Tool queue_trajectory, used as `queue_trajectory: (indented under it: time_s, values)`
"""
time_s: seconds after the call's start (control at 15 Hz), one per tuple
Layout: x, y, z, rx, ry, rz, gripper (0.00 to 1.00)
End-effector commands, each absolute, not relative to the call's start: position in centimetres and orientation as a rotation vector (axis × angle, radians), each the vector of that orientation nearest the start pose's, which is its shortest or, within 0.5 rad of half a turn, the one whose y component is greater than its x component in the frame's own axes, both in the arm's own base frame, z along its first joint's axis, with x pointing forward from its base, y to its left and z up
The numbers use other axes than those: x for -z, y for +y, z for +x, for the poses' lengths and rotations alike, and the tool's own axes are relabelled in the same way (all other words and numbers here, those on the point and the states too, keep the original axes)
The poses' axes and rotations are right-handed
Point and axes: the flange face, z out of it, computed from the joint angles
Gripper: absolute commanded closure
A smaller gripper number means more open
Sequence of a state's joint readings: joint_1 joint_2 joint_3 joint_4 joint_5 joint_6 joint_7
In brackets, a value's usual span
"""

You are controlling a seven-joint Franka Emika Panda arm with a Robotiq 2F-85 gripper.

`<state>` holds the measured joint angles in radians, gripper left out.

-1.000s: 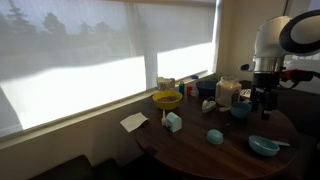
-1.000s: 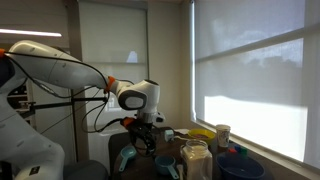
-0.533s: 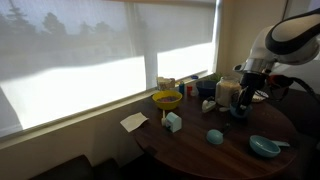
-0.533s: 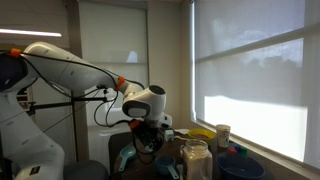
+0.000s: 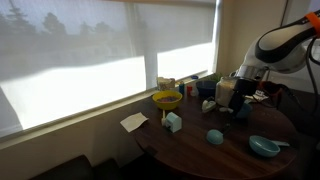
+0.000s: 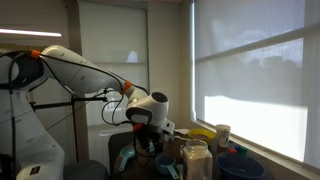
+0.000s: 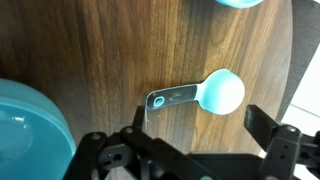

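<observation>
In the wrist view a pale blue measuring spoon [image 7: 215,93] lies flat on the dark wooden table [image 7: 110,50], its handle pointing left. My gripper [image 7: 200,127] hangs just above it, open, the black fingers [image 7: 268,124] straddling the spoon and holding nothing. A large teal bowl [image 7: 30,125] sits close at the left, and the edge of another teal item [image 7: 240,3] shows at the top. In both exterior views the gripper [image 5: 240,103] [image 6: 148,147] is low over the round table, next to a clear jar [image 5: 227,92].
On the table [image 5: 200,155] stand a yellow bowl [image 5: 167,99], a small white box [image 5: 172,122], a pale blue lump [image 5: 214,136] and a light blue bowl [image 5: 264,146]. A paper napkin [image 5: 133,122] lies on the table. An open jar [image 6: 195,160] stands near the gripper.
The arm has bent forward and brought the gripper down toward the table beside the jar. The jaws have stayed open.
</observation>
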<state>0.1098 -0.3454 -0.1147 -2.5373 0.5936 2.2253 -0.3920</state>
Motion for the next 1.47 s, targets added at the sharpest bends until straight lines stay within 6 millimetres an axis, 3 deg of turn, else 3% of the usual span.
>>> queue_trajectory:
  time_s: [0.0, 0.33, 0.87, 1.0, 1.4]
  values:
    - [-39.9, 2.7, 43.0, 0.156, 0.101, -2.673, 0.00]
    - [-39.0, 3.6, 43.3, 0.121, 0.216, -2.674, 0.00]
    - [-37.8, 3.3, 43.5, 0.085, 0.359, -2.677, 0.00]
    - [-37.7, 3.2, 43.5, 0.076, 0.374, -2.672, 0.26]
    - [-37.1, 3.3, 43.5, 0.054, 0.381, -2.677, 0.70]
